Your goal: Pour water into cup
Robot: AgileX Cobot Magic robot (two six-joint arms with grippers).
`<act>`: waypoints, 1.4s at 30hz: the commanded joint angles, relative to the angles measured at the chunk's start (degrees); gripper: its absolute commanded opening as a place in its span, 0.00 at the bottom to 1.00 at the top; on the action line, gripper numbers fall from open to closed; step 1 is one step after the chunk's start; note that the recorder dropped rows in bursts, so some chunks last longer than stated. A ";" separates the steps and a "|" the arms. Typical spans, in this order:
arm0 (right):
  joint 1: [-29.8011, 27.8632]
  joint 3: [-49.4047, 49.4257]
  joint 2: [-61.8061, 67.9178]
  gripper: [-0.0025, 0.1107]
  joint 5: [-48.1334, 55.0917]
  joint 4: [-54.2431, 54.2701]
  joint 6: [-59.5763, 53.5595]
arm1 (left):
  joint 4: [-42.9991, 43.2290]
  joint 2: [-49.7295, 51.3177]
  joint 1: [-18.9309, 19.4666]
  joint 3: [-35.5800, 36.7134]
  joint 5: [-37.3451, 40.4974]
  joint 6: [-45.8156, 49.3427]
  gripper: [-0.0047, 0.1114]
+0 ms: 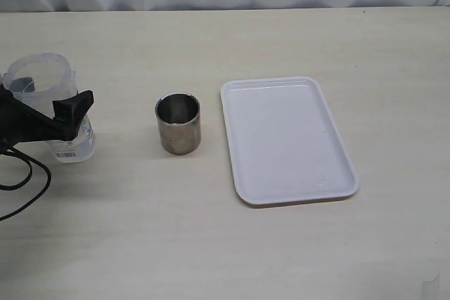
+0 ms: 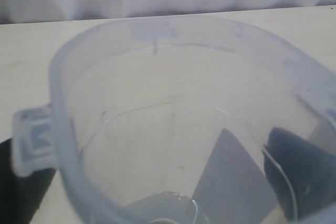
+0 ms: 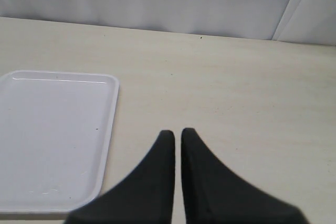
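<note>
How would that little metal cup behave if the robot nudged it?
The cup looks rigid steel, so it likely won't bend. Short, wide and upright on the table, it would probably slide rather than tip. It seems empty, so probably light.

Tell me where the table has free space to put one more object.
The tray is bare. The table is free in front of cup and tray and behind them. Crowded: the gap between cup and tray, and around the pitcher at the left gripper.

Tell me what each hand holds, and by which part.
Left hand holds nothing yet; it is open around the pitcher's body, below the rim. Right hand is shut, holding nothing.
</note>
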 commanded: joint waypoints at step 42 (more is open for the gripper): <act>-0.37 0.18 -0.28 0.06 0.15 0.05 0.06 | 5.81 0.18 -0.37 -2.11 -6.11 2.13 0.04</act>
